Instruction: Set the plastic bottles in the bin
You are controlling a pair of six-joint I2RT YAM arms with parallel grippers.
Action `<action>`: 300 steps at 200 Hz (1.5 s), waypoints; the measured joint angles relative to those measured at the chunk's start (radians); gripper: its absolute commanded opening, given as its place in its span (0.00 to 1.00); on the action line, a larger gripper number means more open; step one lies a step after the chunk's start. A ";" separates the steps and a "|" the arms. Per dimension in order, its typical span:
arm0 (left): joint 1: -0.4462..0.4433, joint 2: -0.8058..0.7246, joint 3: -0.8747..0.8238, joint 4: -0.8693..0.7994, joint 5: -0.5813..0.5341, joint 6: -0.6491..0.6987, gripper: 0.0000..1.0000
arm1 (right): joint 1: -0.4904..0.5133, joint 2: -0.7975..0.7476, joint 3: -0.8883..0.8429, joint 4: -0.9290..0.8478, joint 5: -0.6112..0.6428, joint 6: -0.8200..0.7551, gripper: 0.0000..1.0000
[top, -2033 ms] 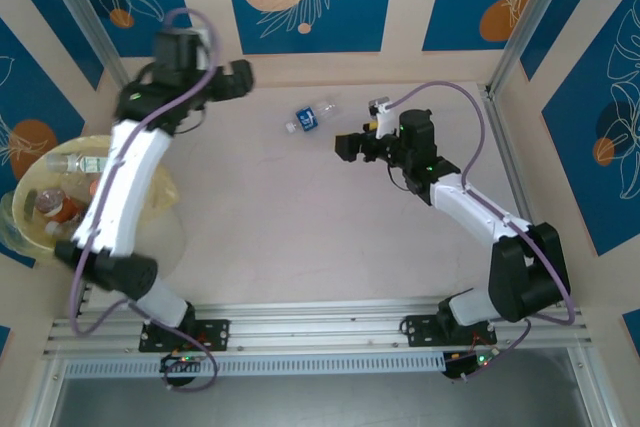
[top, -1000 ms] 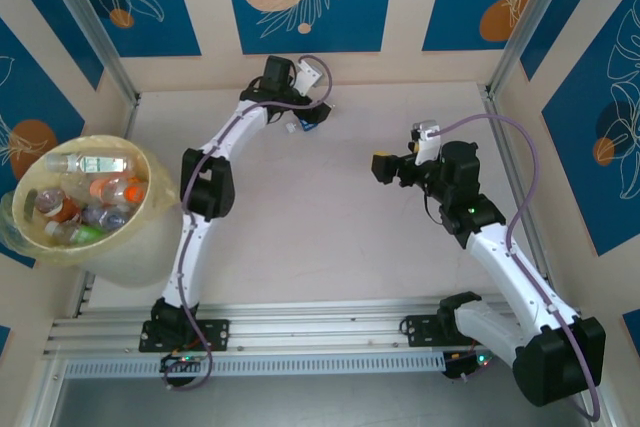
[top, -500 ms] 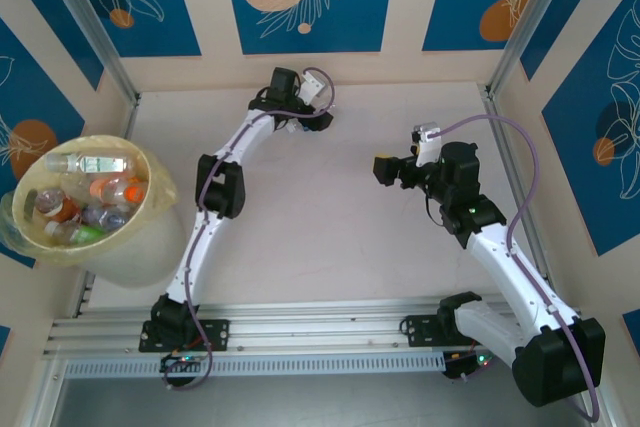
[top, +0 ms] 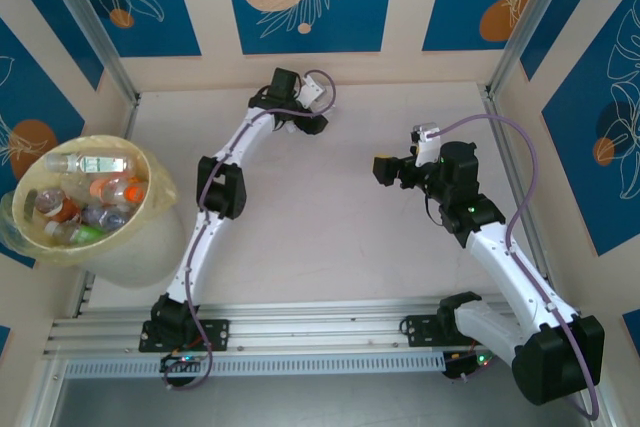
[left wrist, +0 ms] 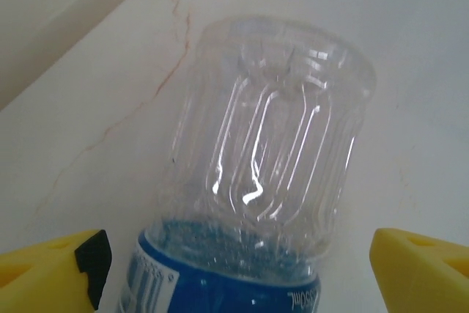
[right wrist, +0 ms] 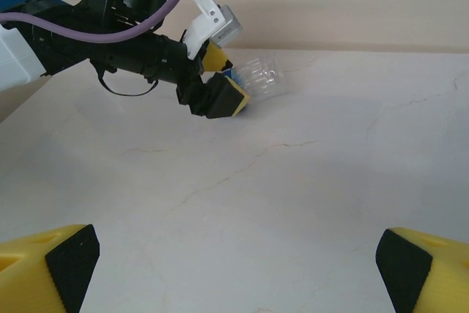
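My left gripper, spread, straddles a blue-labelled bottle by the back wall; my right gripper gapes, well apart. From above, the bin stands far left, full.

**Left arm**: stretched far forward from its base, black elbow joint at mid-reach, wrist at the far side of the tabletop.

**Left claw**: low over the surface, pointing right. Its yellow fingers are spread apart, black pads facing inward.

**Right arm**: shoulder swung out to the near right, long link angled back toward the centre, wrist raised.

**Right claw**: held above the surface, pointing left toward the other arm. Its yellow fingers are spread wide, black pads facing inward.
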 measured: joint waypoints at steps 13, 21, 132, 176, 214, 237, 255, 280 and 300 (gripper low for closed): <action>-0.007 0.002 0.000 -0.018 -0.024 0.020 0.83 | -0.001 0.000 0.000 0.000 0.000 0.000 0.99; -0.011 0.005 0.001 -0.023 -0.039 0.032 0.78 | -0.002 0.000 0.000 0.000 0.000 0.000 0.99; -0.031 -0.018 0.017 -0.109 -0.053 -0.001 0.42 | -0.002 -0.008 -0.026 0.021 0.000 0.000 0.99; -0.033 -0.361 -0.166 -0.189 0.006 -0.051 0.47 | -0.014 0.024 -0.071 0.093 -0.002 0.000 0.99; -0.051 -0.874 -0.467 -0.109 -0.029 -0.071 0.46 | -0.021 0.127 -0.070 0.183 -0.020 0.019 0.99; -0.080 -1.072 -0.596 -0.031 -0.076 -0.108 0.46 | -0.021 0.196 -0.063 0.219 -0.050 0.040 0.99; -0.092 -1.194 -0.758 0.029 -0.109 -0.148 0.45 | -0.021 0.245 -0.036 0.238 -0.075 0.062 0.99; -0.094 -1.291 -0.958 0.056 -0.168 -0.211 0.45 | -0.019 0.283 0.000 0.278 -0.105 0.088 1.00; -0.094 -1.357 -1.072 0.048 -0.232 -0.265 0.44 | -0.016 0.298 0.016 0.302 -0.118 0.103 0.99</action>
